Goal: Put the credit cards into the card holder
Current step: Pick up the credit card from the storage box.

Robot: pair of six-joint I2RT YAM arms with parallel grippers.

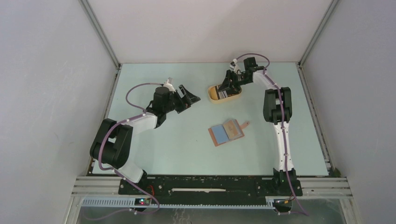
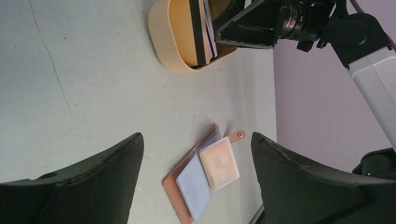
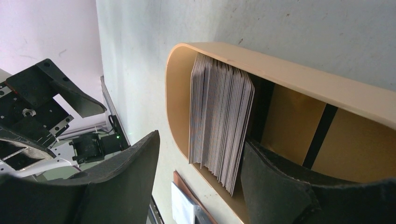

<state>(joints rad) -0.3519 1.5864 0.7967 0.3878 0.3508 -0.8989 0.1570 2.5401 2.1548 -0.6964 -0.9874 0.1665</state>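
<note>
Inside the yellow tray (image 3: 303,79), the credit cards (image 3: 219,107) stand on edge in one tight stack against its rounded end. My right fingers (image 3: 116,186) are spread moderately wide astride that end of the tray: one sits inside, just beside the stack, the other outside the tray's wall, and nothing is clamped. Well apart from the tray, toward the arm bases, the card holder (image 1: 226,132) lies open on the desk (image 1: 177,144), pockets up. Left of the tray, my left fingers (image 2: 93,186) hang wide apart above the desk, holding nothing.
</note>
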